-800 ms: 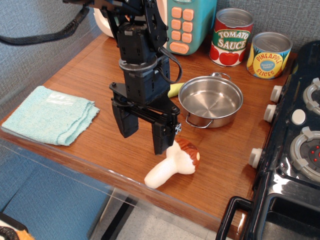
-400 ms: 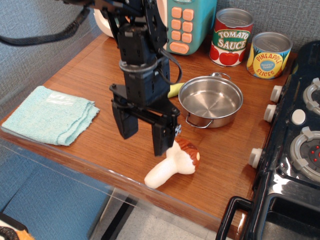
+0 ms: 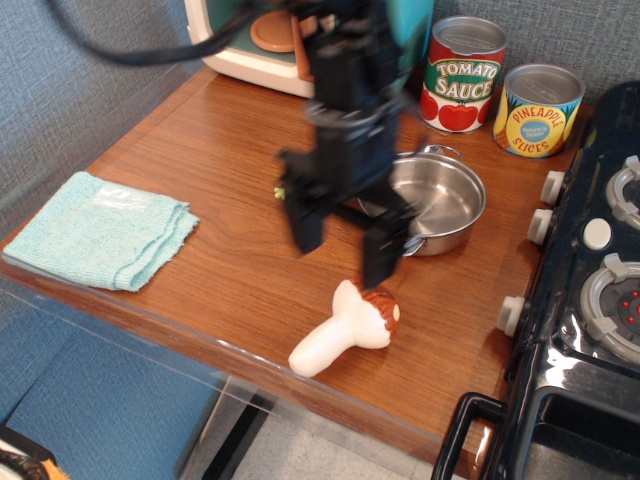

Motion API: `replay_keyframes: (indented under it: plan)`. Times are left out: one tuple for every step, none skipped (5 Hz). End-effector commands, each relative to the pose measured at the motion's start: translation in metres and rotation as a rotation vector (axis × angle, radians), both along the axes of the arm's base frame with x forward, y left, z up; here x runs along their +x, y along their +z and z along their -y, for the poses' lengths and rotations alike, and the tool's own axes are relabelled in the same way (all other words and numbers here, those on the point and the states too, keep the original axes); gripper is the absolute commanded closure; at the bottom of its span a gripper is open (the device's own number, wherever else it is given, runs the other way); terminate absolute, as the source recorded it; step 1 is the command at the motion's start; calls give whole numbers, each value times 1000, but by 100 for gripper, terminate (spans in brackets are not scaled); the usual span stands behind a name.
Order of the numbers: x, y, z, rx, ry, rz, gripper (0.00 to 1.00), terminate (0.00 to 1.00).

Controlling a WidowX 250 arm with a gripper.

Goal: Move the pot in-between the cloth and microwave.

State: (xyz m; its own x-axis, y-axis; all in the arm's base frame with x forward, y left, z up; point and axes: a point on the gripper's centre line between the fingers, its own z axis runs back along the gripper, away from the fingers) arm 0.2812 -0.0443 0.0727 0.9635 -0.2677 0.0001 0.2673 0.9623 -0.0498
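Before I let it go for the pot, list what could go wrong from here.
1. The open pincer is motion-blurred and partly covers the pot; a fast approach could strike the rim and push it toward the tomato sauce can.
2. The toy mushroom lies just below the pincer's lower finger and could be knocked off the table edge.
3. The pot's thin wire handle gives little to grip, so it may slip.

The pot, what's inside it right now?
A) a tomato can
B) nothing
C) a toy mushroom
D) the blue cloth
B: the pot shows only bare shiny metal inside, while the mushroom lies on the table in front of it and the cloth sits far off to the left.
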Motion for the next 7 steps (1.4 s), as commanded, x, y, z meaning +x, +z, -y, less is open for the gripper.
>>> replay_keyframes:
  plan:
    - [76,31,29,20,25,165,0,0]
    - [95,21,27,4,71,183,0,0]
    - [105,2,34,1,110,184,0,0]
    - [111,-11,44,-21,136,183,0,0]
    - [118,-25,49,-12,155,195,0,0]
    - [121,-35,49,1,152,178,0,0]
    - [121,-36,50,8,146,178,100,0]
